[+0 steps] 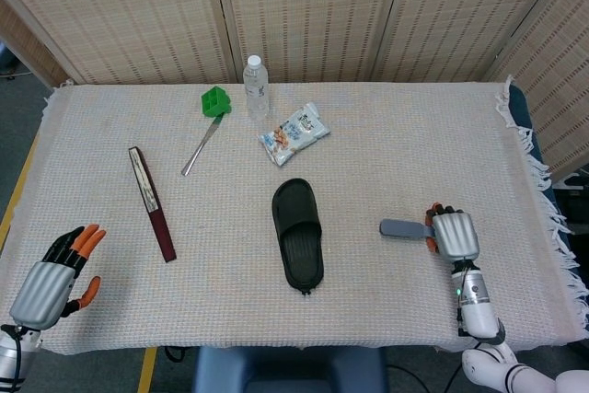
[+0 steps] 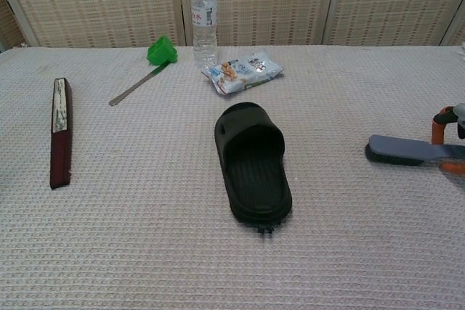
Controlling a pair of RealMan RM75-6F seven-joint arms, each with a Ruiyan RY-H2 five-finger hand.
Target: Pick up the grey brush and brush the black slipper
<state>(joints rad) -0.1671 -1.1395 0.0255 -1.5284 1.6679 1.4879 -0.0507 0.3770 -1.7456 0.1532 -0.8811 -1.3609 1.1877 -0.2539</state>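
Note:
The black slipper (image 1: 297, 235) (image 2: 253, 161) lies open side up in the middle of the table, heel end toward me. Right of it the grey brush (image 1: 400, 227) (image 2: 396, 149) lies on the cloth, bristle head pointing at the slipper. My right hand (image 1: 456, 235) (image 2: 441, 117) sits over the brush's handle, fingers curled down around it, one orange fingertip above the handle and another below. My left hand (image 1: 55, 273) hovers at the near left corner, fingers spread, holding nothing; the chest view does not show it.
At the back stand a water bottle (image 1: 256, 86) (image 2: 204, 9), a green scoop with a metal handle (image 1: 215, 100) (image 2: 161, 50) and a snack packet (image 1: 294, 132) (image 2: 242, 70). A dark red flat case (image 1: 152, 202) (image 2: 59, 130) lies at the left. The cloth's fringed edge (image 1: 543, 200) runs along the right.

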